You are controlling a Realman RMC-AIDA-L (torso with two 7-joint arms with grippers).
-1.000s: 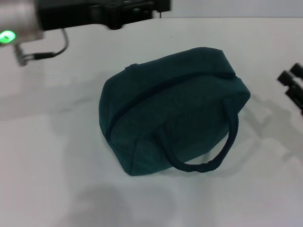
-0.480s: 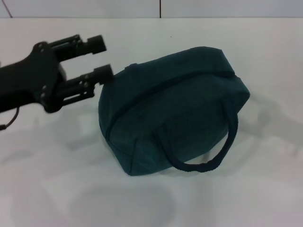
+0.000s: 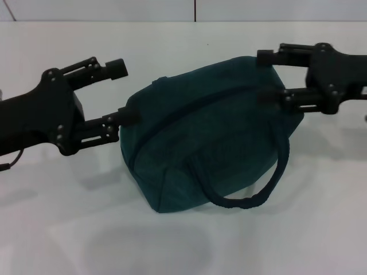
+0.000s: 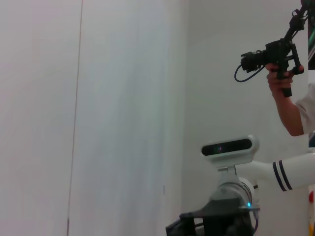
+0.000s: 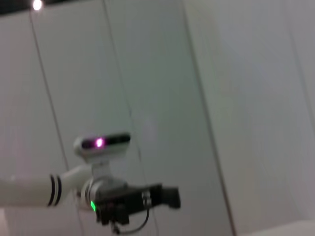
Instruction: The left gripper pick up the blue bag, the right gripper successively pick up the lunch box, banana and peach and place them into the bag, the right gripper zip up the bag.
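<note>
Blue bag lies zipped on its side, mid-table. Left gripper spread at its left end, lower finger above the fabric; right gripper spread at its right end. Suggest left clamps a handle, not smooth fabric.

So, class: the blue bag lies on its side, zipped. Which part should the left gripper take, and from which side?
Probably the loop handle draping off the blue bag on the near side: it is thin enough for the fingers, while the body is bulky. The open left gripper sits at the bag's left end, so it would come round the front.
</note>
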